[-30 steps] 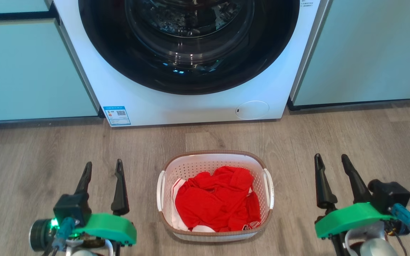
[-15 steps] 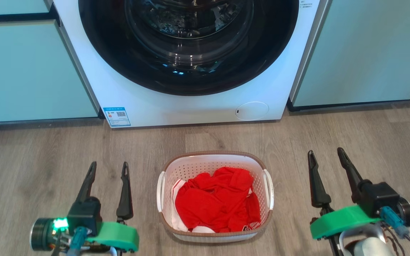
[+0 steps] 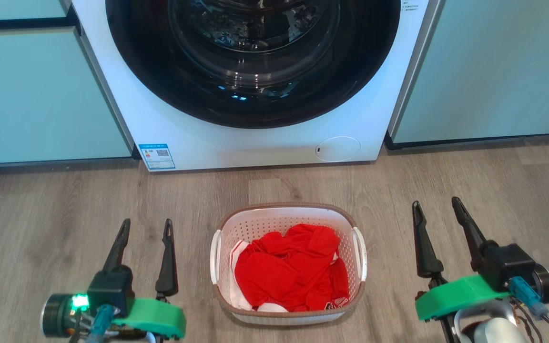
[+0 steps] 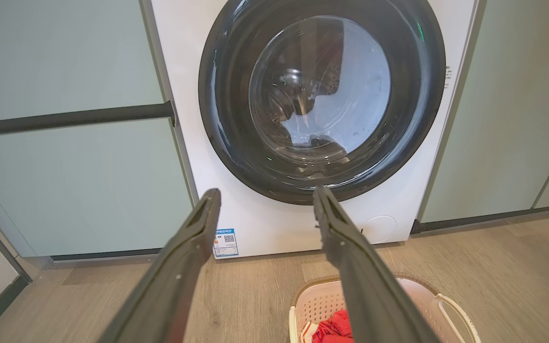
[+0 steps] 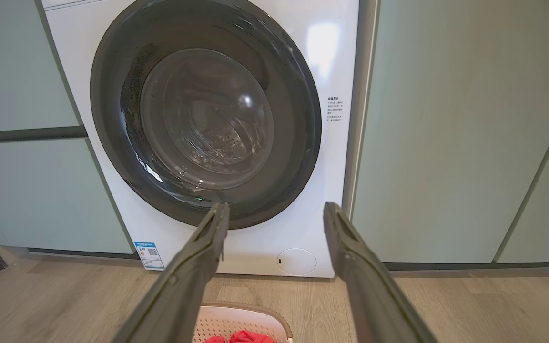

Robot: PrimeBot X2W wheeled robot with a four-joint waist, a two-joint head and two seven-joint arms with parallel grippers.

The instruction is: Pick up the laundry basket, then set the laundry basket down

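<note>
The laundry basket, white and perforated with a brown rim and two white side handles, stands on the wood floor in front of the washing machine, with red clothing inside. Its far end also shows low in the left wrist view and the right wrist view. My left gripper hovers open to the basket's left, apart from it. On the basket's right, my right gripper is open too, well clear of the handle. Both hold nothing.
A white front-loading washing machine with a dark round door stands just behind the basket. Pale green cabinet fronts flank it on both sides. Wood floor stretches around the basket.
Both grippers have turned and shifted slightly over the last second: the left one moved a little right and lower, the right one a little left and up. The basket has stayed put.
</note>
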